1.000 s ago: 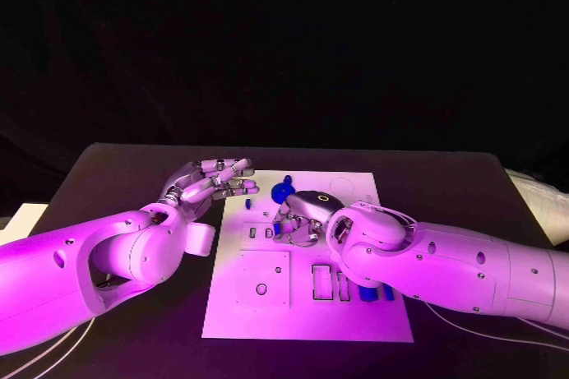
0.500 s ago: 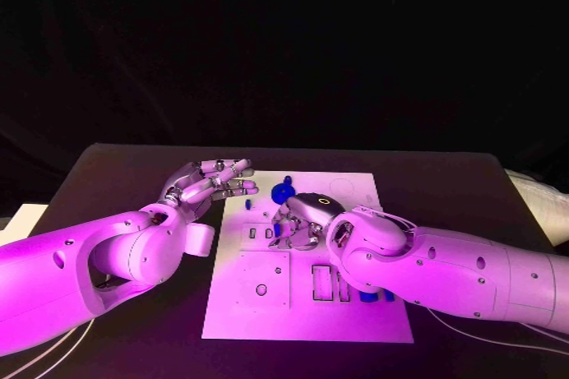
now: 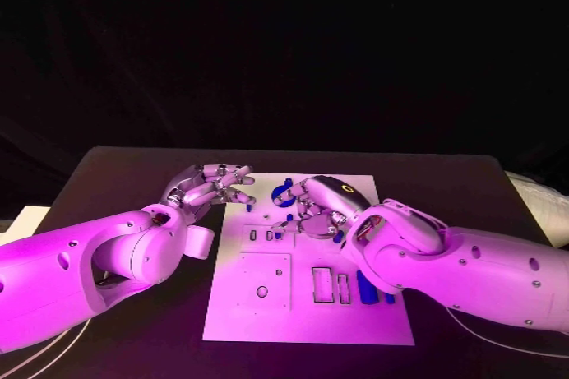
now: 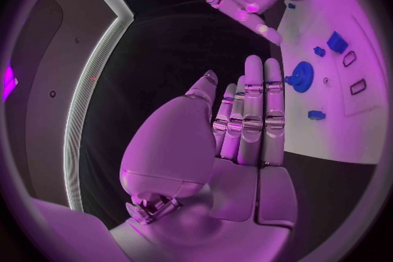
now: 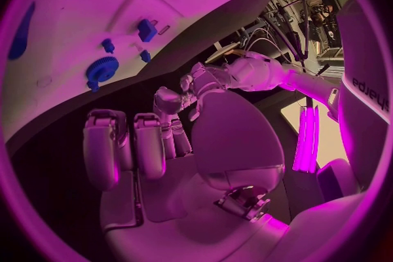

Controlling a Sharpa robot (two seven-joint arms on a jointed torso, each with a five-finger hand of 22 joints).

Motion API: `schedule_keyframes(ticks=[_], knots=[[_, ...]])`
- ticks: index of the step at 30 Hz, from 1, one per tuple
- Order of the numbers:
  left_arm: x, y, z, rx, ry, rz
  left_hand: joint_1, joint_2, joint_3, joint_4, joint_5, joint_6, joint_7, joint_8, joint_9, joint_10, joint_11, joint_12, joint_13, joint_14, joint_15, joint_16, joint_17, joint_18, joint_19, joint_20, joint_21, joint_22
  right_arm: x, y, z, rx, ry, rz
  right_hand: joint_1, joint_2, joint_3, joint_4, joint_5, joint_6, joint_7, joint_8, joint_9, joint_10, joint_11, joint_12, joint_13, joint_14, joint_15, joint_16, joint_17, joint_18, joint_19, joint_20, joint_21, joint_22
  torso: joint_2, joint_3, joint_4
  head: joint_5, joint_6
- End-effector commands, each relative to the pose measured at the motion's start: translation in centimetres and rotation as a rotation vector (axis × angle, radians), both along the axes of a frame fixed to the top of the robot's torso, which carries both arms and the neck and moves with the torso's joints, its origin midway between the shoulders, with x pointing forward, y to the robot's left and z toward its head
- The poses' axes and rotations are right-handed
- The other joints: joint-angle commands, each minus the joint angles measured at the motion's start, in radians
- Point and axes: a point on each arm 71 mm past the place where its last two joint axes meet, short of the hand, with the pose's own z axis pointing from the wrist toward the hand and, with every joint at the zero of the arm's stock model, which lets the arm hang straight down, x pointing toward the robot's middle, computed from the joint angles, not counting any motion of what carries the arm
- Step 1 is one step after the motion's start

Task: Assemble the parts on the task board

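Black surface, white task board at its middle, both hands over the board's far end.
Left hand empty, fingers spread, at far-left edge; right hand empty, fingers curled loosely apart. Blue gear near far edge; blue parts at right edge.

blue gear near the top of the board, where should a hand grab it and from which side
Probably by its toothed rim, coming straight down from above. The blue gear lies flat on the task board, so only the rim and top face are exposed. The right hand hovers closest, holding nothing.
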Motion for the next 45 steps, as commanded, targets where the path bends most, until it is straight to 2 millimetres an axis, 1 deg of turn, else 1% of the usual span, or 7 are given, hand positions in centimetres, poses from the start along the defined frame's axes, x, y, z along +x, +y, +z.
schedule_keyframes(ticks=[1, 3, 6, 12, 21, 28, 45], knots=[[-0.1, -0.2, -1.1, 0.259, 0.055, -0.087, -0.017, -0.008, -0.006, 0.013, -0.004, 0.004, -0.017, -0.002, 0.001, 0.069, -0.028, 0.048, 0.028, 0.079, -0.028, 0.304, 0.271, 0.009, 0.074, -0.029, 0.076, 0.042, -0.3, -0.9, 1.0, 0.100, 0.135, 0.110, 0.026, 0.006, -0.006, -0.006, -0.002, -0.010, 0.001, -0.001, 0.000, 0.000, 0.004, -0.005, -0.006, 0.078, 0.009, -0.006, 0.140, 0.003, -0.002, 0.011, -0.007, 0.037, -0.010, 0.0043, -0.0034, 0.003, -0.002], [0.2, 0.0, -1.6, 0.416, 0.091, -0.115, -0.046, -0.009, -0.022, 0.037, -0.006, 0.011, -0.030, 0.012, 0.005, 0.113, -0.048, 0.137, 0.091, 0.099, -0.038, 0.713, 0.680, 0.009, 0.108, -0.054, 0.161, 0.097, 0.0, -2.6, 2.1, 0.138, 0.204, 0.099, 0.055, 0.021, -0.002, -0.018, 0.016, -0.007, 0.000, 0.002, 0.001, -0.007, 0.003, -0.015, -0.014, 0.077, 0.008, -0.010, 0.135, 0.004, -0.004, 0.011, -0.009, 0.032, -0.016, 0.0060, -0.0082, 0.009, -0.004], [0.5, 0.0, -1.8, 0.577, 0.120, -0.162, -0.086, -0.007, -0.054, 0.076, 0.000, 0.025, -0.053, 0.055, 0.019, 0.089, -0.064, 0.297, 0.221, 0.103, -0.043, 0.991, 0.975, -0.019, 0.178, -0.079, 0.441, 0.395, 0.5, -4.4, 3.1, 0.172, 0.235, 0.066, 0.063, 0.028, -0.002, -0.022, 0.021, -0.004, -0.001, 0.003, 0.002, -0.009, 0.002, -0.020, -0.019, 0.076, 0.008, -0.014, 0.129, 0.004, -0.006, 0.010, -0.011, 0.028, -0.021, 0.0081, -0.0113, 0.011, -0.006], [1.3, -0.4, -1.6, 0.923, 0.189, -0.276, -0.196, 0.021, -0.169, 0.135, -0.060, 0.040, -0.079, 0.193, 0.082, 0.026, -0.086, 0.756, 0.631, 0.150, -0.074, 1.175, 1.208, -0.071, 0.213, -0.084, 0.795, 0.821, 1.9, -8.3, 4.4, 0.249, 0.271, -0.043, 0.073, 0.042, -0.007, -0.024, 0.042, 0.002, -0.003, 0.005, 0.003, -0.005, 0.000, -0.016, -0.022, 0.075, 0.006, -0.018, 0.124, 0.005, -0.006, 0.008, -0.013, 0.026, -0.032, 0.0118, -0.0207, 0.021, -0.011], [3.0, -1.8, -1.0, 1.125, 0.240, -0.309, -0.204, 0.058, -0.246, 0.141, -0.068, 0.020, -0.113, 0.373, 0.217, 0.104, -0.115, 1.040, 0.948, 0.156, -0.098, 1.186, 1.225, -0.112, 0.276, -0.101, 0.993, 1.104, 3.2, -10.7, 4.3, 0.270, 0.287, -0.132, 0.074, 0.045, -0.010, -0.024, 0.049, 0.003, -0.003, 0.005, 0.003, -0.006, -0.001, -0.020, -0.026, 0.074, 0.005, -0.021, 0.119, 0.006, -0.009, 0.008, -0.016, 0.020, -0.040, 0.0170, -0.0248, 0.030, -0.017], [3.8, -4.1, -0.9, 1.198, 0.263, -0.349, -0.227, 0.065, -0.293, 0.144, -0.078, -0.021, -0.126, 0.470, 0.322, 0.126, -0.123, 1.085, 1.010, 0.156, -0.107, 1.186, 1.225, -0.132, 0.311, -0.108, 1.057, 1.214, 3.6, -11.0, 4.2, 0.263, 0.299, -0.149, 0.073, 0.046, -0.011, -0.023, 0.051, 0.003, -0.003, 0.006, 0.003, -0.006, -0.001, -0.022, -0.028, 0.073, 0.005, -0.023, 0.116, 0.007, -0.010, 0.008, -0.017, 0.018, -0.038, 0.0168, -0.0250, 0.034, -0.018], [4.8, -6.9, -1.2, 1.276, 0.264, -0.412, -0.234, 0.072, -0.314, 0.142, -0.085, -0.044, -0.134, 0.520, 0.387, 0.136, -0.127, 1.100, 1.033, 0.156, -0.111, 1.186, 1.225, -0.144, 0.335, -0.113, 1.093, 1.277, 4.0, -11.0, 3.8, 0.243, 0.320, -0.160, 0.071, 0.049, -0.017, -0.021, 0.056, 0.009, -0.004, 0.008, 0.004, -0.005, -0.002, -0.021, -0.029, 0.072, 0.004, -0.028, 0.110, 0.008, -0.012, 0.007, -0.020, 0.013, -0.036, 0.0156, -0.0263, 0.033, -0.021]])
